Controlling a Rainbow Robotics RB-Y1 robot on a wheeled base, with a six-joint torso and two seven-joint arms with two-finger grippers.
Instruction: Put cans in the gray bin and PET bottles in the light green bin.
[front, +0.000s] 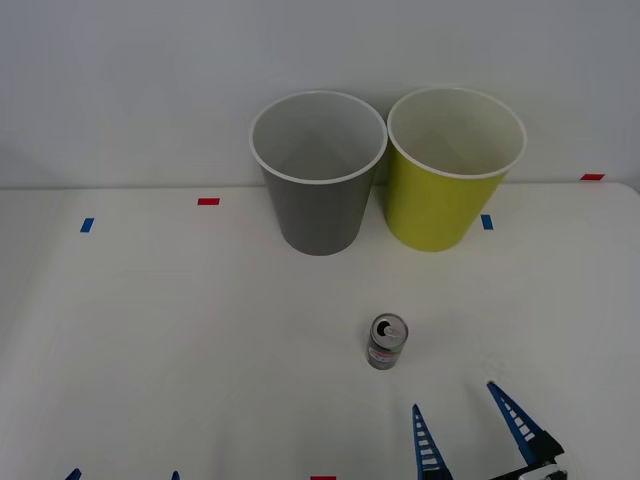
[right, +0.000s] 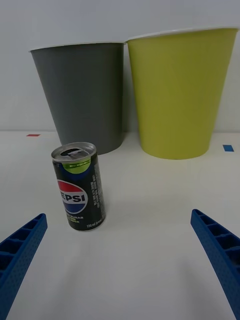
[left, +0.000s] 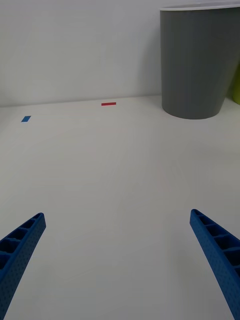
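Up front, the can (front: 387, 341) stands upright on the desk (front: 180, 330), before the gray bin (front: 318, 172) and light green bin (front: 452, 168); the right end effector (front: 468, 422) gapes wide, empty. Right wrist: can apart from both fingers (right: 20, 250). Left wrist: left end effector (left: 117, 260) spread, holding nothing.

bright, even light all over, soft and diffuse. barely a shadow on the white bench (front: 150, 330), just a faint smudge by the can (front: 386, 341). no glare anywhere. pepsi lettering reads crisp up close, blue fingers (right: 220, 247) sharp too.
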